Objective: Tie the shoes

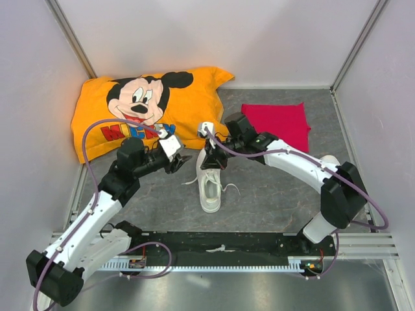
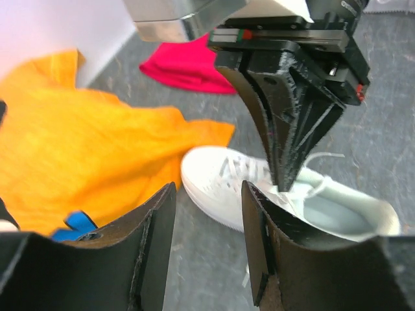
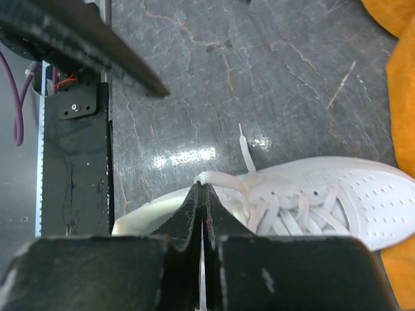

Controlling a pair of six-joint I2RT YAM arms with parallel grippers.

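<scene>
Grey, marbled table (image 1: 272, 194) stands between white walls. At the far left lies an orange pillow (image 1: 130, 110) with a cartoon mouse printed on it, and at the far right a red cloth (image 1: 275, 123) lies flat.

One white shoe (image 1: 209, 191) is in the middle of the table, just near of the pillow. Its toe points to the pillow and its heel to the arms.

The right gripper (image 3: 202, 194) comes down over the shoe. Its fingers are pressed together, and a thin white lace (image 3: 224, 178) is pinched between the tips. Other lace ends lie loose on the table on both sides of the shoe.

The left gripper (image 2: 207, 194) hangs just left of the shoe with a clear gap between its fingers, about half spread. It has hold of nothing and does not touch the shoe.
</scene>
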